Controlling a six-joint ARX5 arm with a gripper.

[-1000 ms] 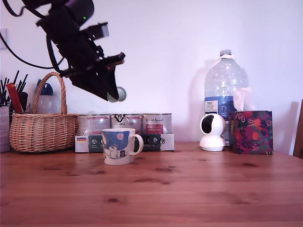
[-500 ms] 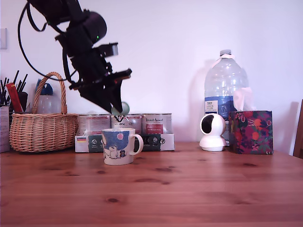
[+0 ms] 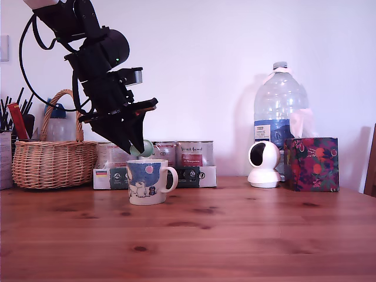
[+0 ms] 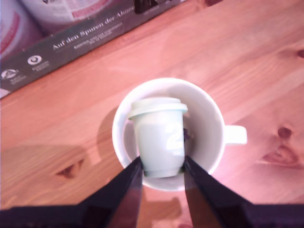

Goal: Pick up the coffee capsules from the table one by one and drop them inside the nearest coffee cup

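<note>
1. The gripper [image 4: 161, 166] pinches a coffee capsule [image 4: 159, 137] between its two dark fingers [image 4: 127, 183]; the jaws are closed only as far as the pod's tapered body allows, one on each flank near the narrow end, with the flat rimmed end pointing away from the wrist.
2. In the wrist view the capsule hangs directly over the white mouth of the coffee cup [image 4: 209, 114]; the exterior view shows the gripper [image 3: 141, 147] just above the rim, the pod not yet inside.
3. The pod looks light, stiff and smooth-walled; its taper could let it slide out toward the narrow end, so a hold low on the sides, under the wider rim, seems soundest; a small drop should do it no harm.
4. The cup [image 3: 147, 182] stands upright on the table [image 3: 235, 235], handle toward the exterior view's right; it looks heavy enough to stay put.
5. Behind it sit labelled tins [image 3: 194, 154]; a wicker basket [image 3: 53, 161] stands at the exterior view's left.
</note>
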